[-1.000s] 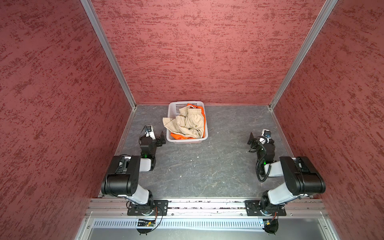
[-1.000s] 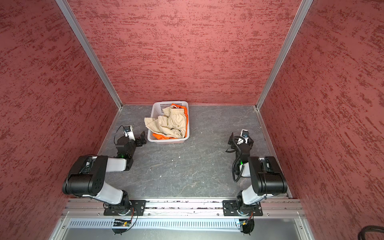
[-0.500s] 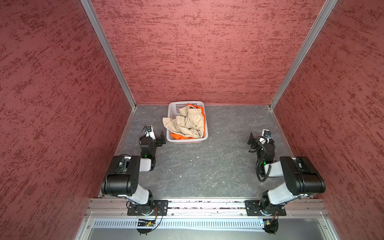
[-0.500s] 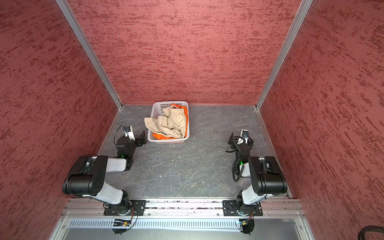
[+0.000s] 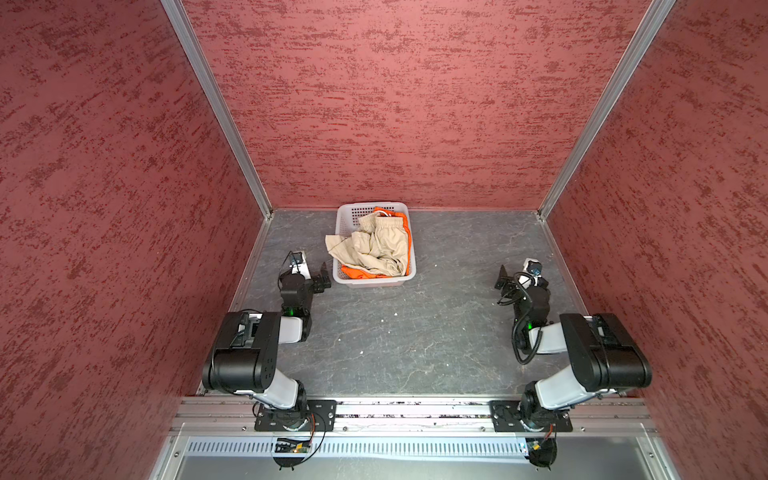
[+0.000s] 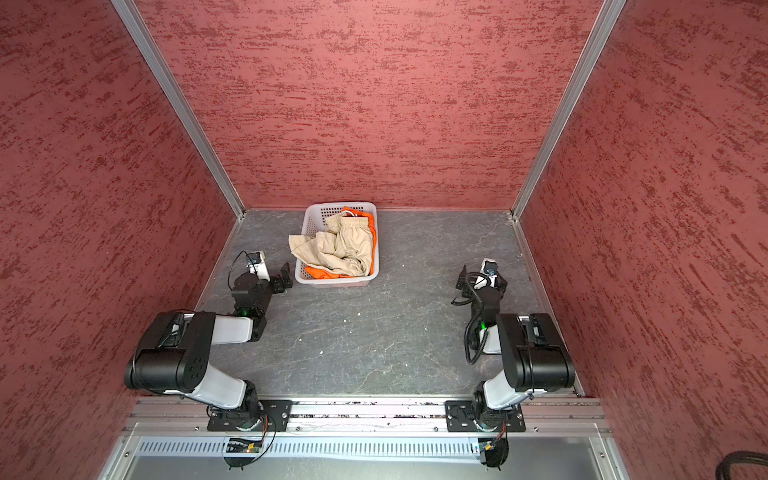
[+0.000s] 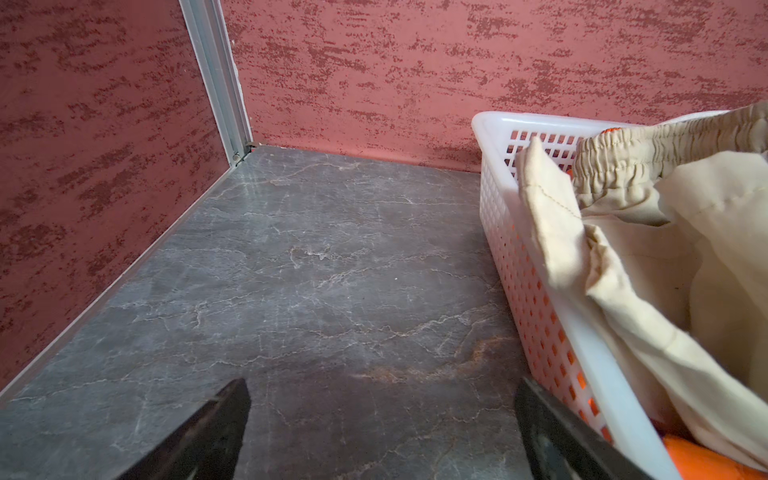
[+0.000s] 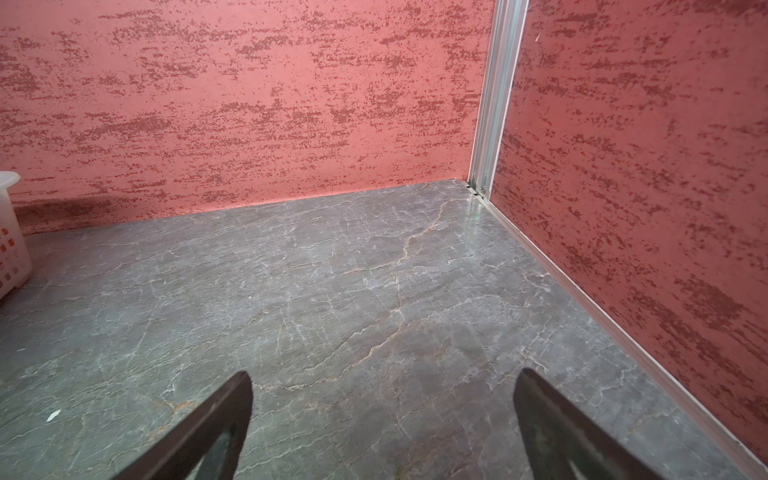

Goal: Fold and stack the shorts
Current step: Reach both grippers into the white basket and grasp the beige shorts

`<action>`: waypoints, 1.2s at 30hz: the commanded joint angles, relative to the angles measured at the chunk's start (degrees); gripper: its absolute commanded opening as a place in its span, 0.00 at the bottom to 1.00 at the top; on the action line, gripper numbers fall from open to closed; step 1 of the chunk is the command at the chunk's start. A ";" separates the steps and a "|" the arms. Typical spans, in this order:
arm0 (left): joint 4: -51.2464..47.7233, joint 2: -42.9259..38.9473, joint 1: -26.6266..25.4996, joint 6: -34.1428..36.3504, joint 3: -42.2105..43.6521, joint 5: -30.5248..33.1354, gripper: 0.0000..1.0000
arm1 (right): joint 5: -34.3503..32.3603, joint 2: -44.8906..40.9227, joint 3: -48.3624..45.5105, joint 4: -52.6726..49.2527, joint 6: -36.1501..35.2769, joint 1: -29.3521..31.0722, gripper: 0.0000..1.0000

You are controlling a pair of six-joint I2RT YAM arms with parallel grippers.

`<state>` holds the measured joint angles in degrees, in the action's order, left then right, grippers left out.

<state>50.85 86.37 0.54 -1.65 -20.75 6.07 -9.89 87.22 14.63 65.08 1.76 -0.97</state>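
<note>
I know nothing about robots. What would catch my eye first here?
The white basket at the back of the grey table: beige shorts lie crumpled on top, one leg spilling over its rim, with orange shorts peeking out beneath. The left gripper sits close beside the basket, the right gripper well apart from it, both open and empty.

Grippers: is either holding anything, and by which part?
Nothing is held. The left gripper and right gripper stand open and empty; the beige shorts and orange shorts lie in the basket.
</note>
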 commanded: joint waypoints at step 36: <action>-83.26 23.17 -19.37 -21.32 -71.64 -22.51 0.99 | 20.06 -6.33 31.82 -57.54 35.66 27.05 0.99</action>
<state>-33.87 108.09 -17.61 -22.31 -89.86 -12.86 8.86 79.99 46.63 5.54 34.74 25.39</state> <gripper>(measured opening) 0.986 0.989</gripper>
